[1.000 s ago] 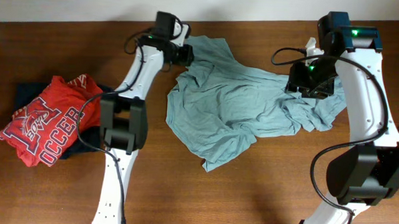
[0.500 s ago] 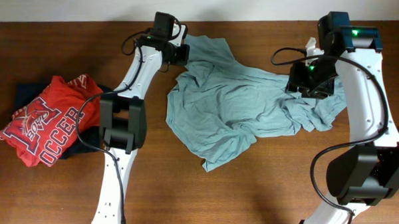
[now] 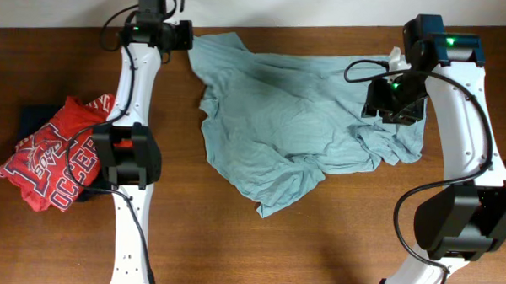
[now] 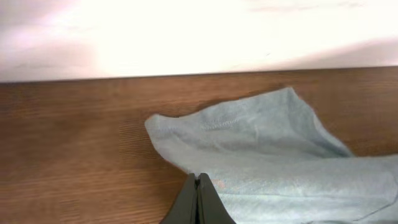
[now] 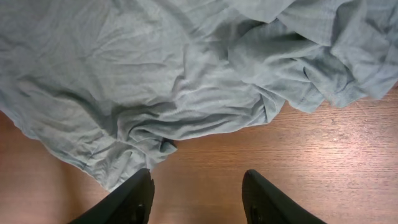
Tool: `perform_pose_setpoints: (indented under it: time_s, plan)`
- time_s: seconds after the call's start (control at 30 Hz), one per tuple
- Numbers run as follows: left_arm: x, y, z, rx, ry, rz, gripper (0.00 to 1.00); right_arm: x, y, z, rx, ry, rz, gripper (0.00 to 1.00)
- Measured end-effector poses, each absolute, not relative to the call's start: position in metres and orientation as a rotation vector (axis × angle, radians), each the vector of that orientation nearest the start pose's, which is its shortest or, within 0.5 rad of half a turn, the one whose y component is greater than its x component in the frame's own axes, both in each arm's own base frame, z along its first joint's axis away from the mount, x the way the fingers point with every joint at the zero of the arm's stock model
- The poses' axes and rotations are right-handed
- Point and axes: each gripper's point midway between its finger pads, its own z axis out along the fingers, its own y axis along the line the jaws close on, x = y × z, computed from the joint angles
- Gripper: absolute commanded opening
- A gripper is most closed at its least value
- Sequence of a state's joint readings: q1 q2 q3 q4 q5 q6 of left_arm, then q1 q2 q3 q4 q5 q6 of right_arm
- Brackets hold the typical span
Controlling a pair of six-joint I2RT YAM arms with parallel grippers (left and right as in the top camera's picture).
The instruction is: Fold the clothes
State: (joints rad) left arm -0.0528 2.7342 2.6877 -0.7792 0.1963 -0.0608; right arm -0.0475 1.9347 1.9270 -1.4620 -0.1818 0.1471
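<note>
The pale grey-teal T-shirt (image 3: 287, 126) lies crumpled and partly spread across the middle of the table. My left gripper (image 3: 187, 36) is at the far left corner of the T-shirt, near the table's back edge. In the left wrist view its fingers (image 4: 198, 178) are shut together on the edge of the T-shirt (image 4: 267, 143). My right gripper (image 3: 393, 109) hovers over the bunched right side of the shirt. In the right wrist view it (image 5: 198, 175) stands open over bare wood, with the T-shirt (image 5: 155, 81) just beyond its tips and nothing between them.
A red printed shirt (image 3: 54, 160) lies heaped on a dark navy garment (image 3: 33, 117) at the left of the wooden table (image 3: 334, 238). A pale wall runs along the table's back edge (image 4: 74, 79).
My left gripper shut on the shirt's upper left edge and moved left and back, pulling that part out and widening the cloth. The right arm has stayed put.
</note>
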Motion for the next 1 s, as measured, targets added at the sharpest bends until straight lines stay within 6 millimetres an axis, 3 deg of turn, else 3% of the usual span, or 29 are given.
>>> perform_pose_setpoints:
  time_s: [0.03, 0.2, 0.3, 0.43, 0.6, 0.73, 0.8, 0.87, 1.0]
  plan:
    - [0.671, -0.067, 0.087, 0.09, 2.4, -0.277, 0.16, 0.385, 0.013, 0.177, 0.28, 3.024, 0.284, 0.51]
    - [0.661, -0.059, 0.078, 0.133, 2.458, -0.183, 0.43, 0.385, 0.012, 0.176, 0.28, 3.024, 0.275, 0.52]
    - [0.646, -0.058, 0.077, 0.168, 2.523, -0.148, 0.49, 0.385, 0.007, 0.176, 0.288, 3.026, 0.234, 0.62]
    - [0.62, -0.056, 0.107, 0.23, 2.583, -0.111, 0.49, 0.384, -0.001, 0.175, 0.306, 3.027, 0.165, 0.62]
    - [0.592, -0.063, 0.166, 0.318, 2.55, -0.068, 0.49, 0.383, -0.003, 0.175, 0.304, 3.032, 0.145, 0.58]
    - [0.55, -0.068, 0.197, 0.384, 2.617, 0.058, 0.49, 0.376, -0.003, 0.184, 0.304, 3.028, 0.139, 0.58]
    - [0.529, -0.069, 0.223, 0.407, 2.615, 0.118, 0.49, 0.372, -0.003, 0.194, 0.3, 3.004, 0.139, 0.58]
    - [0.508, -0.073, 0.257, 0.422, 2.579, 0.144, 0.51, 0.365, -0.003, 0.211, 0.293, 2.963, 0.136, 0.59]
    - [0.467, -0.073, 0.352, 0.379, 2.394, 0.126, 0.52, 0.337, -0.003, 0.256, 0.278, 2.864, 0.134, 0.63]
